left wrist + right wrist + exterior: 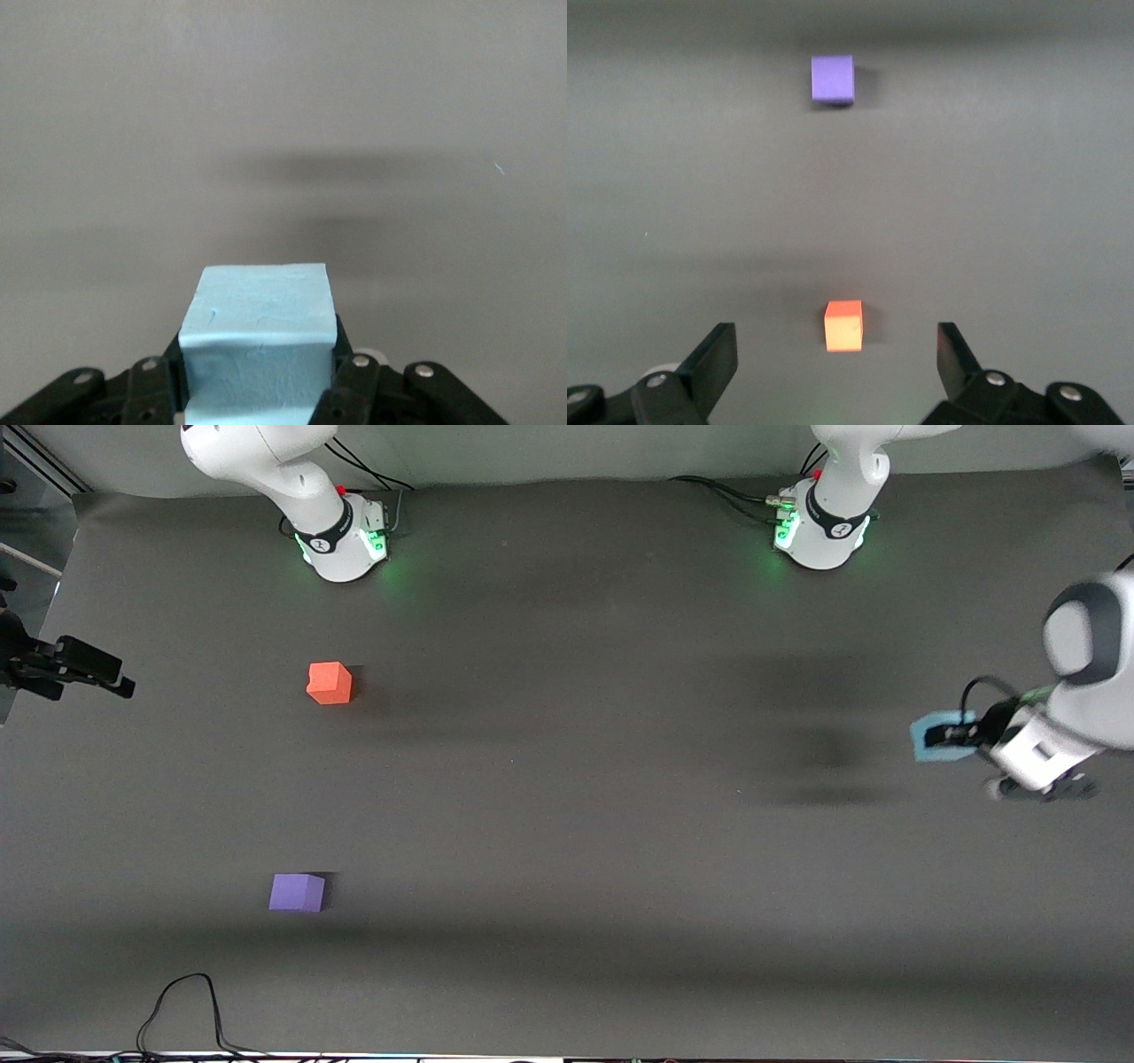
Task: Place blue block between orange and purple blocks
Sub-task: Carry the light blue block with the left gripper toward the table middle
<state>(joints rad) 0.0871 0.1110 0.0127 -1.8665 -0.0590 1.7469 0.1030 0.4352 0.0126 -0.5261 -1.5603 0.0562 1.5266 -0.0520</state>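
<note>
Across the front view from its left edge, the right gripper (837,372) comes first: it hangs above the table at the right arm's end, fingers spread wide with nothing between them, and its wrist view looks down past the orange block (330,683) toward the purple block (297,892). Those two cubes sit well apart, the orange one farther from the front camera and the purple one nearer, leaving a bare strip of table (567,824) between them. At the left arm's end of the table, the left gripper (946,735) is closed on the blue block (935,736), held up off the surface. The gap lies well away toward the right arm's end, so the carry must probably cross most of the table.
</note>
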